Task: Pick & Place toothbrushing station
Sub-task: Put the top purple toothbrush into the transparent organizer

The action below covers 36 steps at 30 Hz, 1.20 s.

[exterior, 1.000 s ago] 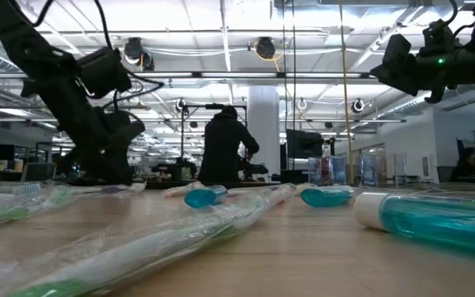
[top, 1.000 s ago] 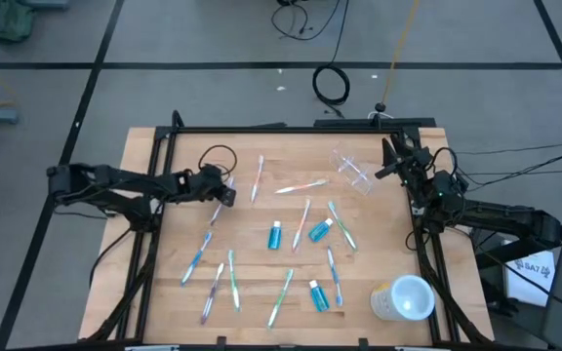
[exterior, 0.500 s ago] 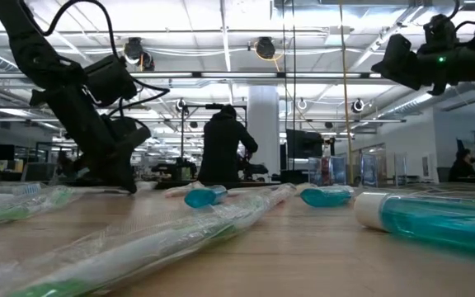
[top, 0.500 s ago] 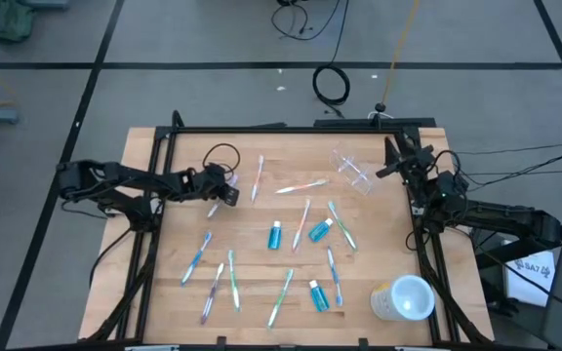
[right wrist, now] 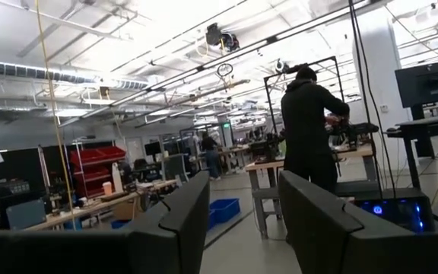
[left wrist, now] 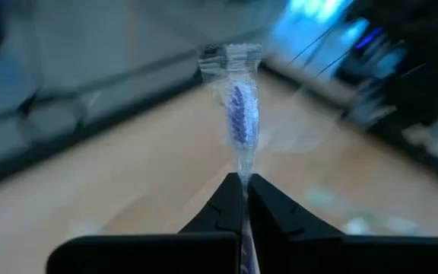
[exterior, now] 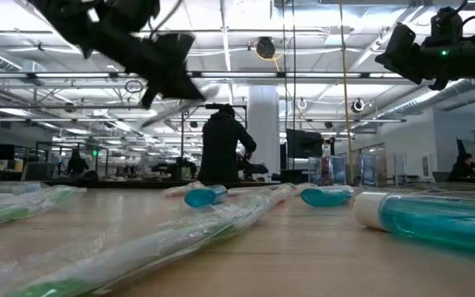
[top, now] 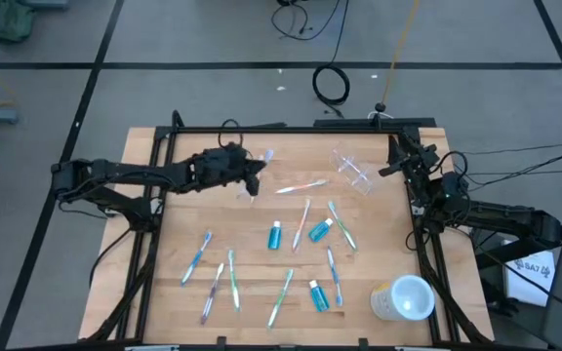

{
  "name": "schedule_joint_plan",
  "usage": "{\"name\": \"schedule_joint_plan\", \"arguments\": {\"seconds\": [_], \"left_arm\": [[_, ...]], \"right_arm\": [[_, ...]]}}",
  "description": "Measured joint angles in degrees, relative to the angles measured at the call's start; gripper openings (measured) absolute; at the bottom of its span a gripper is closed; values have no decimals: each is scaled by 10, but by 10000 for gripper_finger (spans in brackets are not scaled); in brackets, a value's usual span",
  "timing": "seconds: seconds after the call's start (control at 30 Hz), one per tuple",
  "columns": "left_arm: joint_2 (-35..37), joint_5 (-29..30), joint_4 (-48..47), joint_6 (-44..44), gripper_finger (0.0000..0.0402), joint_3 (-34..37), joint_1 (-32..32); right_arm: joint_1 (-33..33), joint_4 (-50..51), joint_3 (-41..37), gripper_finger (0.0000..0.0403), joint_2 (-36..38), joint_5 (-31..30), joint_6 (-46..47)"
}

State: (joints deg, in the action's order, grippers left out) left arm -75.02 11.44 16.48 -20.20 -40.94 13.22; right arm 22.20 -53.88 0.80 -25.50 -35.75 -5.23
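The left gripper (left wrist: 243, 199) is clenched on a wrapped toothbrush (left wrist: 239, 122), lifted off the table (top: 242, 283), likely to carry it to the clear tumbler (top: 353, 171). The right gripper (right wrist: 242, 209) waits with its fingers apart, holding nothing

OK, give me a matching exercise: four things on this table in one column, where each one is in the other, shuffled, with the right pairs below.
Things:
1. wrapped toothbrush
2. clear tumbler
3. whitish cup
4. right gripper

Places or states:
A. lying on its side near the table's far right
B. open, at the far right edge, holding nothing
C. clamped in the left gripper, lifted off the wood
D. on the near right corner

Pairs: 1-C, 2-A, 3-D, 4-B
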Motion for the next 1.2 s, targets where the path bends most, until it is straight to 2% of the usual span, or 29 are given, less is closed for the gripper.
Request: {"name": "schedule_joint_plan", "arguments": {"seconds": [0.13,0.2,0.27,0.33,0.43,0.47,0.67,0.9,1.0,1.2], "left_arm": [[-9,-25,94,11,8,-16,-18],[-20,-25,132,33,5,-15,-28],[-29,-31,148,62,4,-15,-37],[-39,-50,164,89,8,-15,-43],[-47,-78,180,108,6,-15,-50],[-47,-86,187,109,5,-15,-52],[-46,-115,219,123,10,-15,-75],[-45,-113,254,140,11,-15,-93],[-45,-112,265,141,6,-15,-97],[-45,-111,272,141,13,-15,-103]], "right_arm": [[-1,10,0,153,-2,8,6],[-1,20,0,153,-2,44,26],[0,21,6,153,-2,107,51],[1,29,24,153,-8,205,74],[-1,96,59,153,-32,330,119],[-4,109,76,153,-45,353,134],[-38,137,125,153,-179,365,175],[-113,51,224,153,-406,375,178],[-144,13,283,155,-493,375,134],[-171,-8,386,191,-609,376,110]]}}
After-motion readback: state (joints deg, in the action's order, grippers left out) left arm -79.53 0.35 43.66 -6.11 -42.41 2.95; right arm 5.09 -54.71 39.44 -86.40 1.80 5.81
